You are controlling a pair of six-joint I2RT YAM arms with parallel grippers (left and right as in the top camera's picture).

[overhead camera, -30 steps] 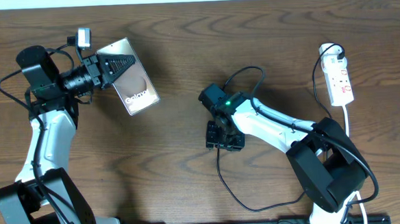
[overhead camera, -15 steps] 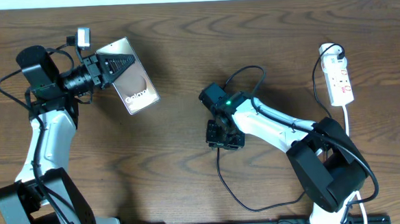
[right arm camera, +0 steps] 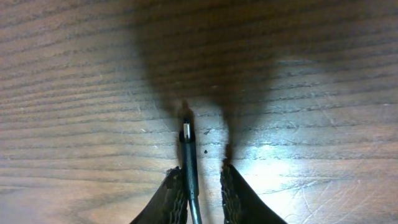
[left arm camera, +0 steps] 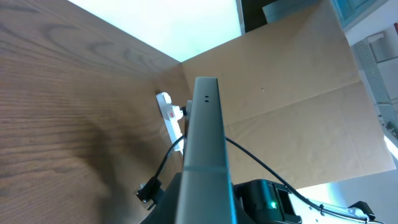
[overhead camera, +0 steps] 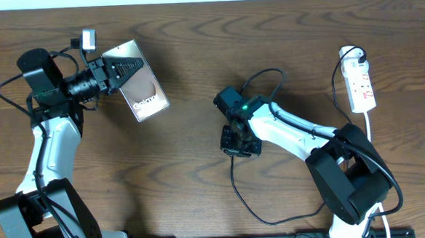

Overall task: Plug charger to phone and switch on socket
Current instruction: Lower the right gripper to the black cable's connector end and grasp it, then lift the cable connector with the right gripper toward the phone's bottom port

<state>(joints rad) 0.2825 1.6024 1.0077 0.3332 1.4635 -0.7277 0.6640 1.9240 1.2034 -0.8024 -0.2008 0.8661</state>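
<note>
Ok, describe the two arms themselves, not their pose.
Both arms: white tubular links between black round joints, with thin black cables looping alongside. The right arm shows a green light near its wrist; the left arm carries a small pale box. Jaws black, ribbed.

table (overhead camera: 195, 61): grained matt wood | phone (overhead camera: 147, 93): glossy | socket (overhead camera: 360, 86): white plastic

One phone (overhead camera: 150, 94), one charger (right arm camera: 188, 154), one socket (overhead camera: 361, 86), one table (overhead camera: 194, 40). Two grippers: left gripper (overhead camera: 137, 67), right gripper (right arm camera: 202, 185).

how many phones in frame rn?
1. The phone is at upper left, gripped by the left tool; its edge runs up the left wrist view. None elsewhere visible.
</note>
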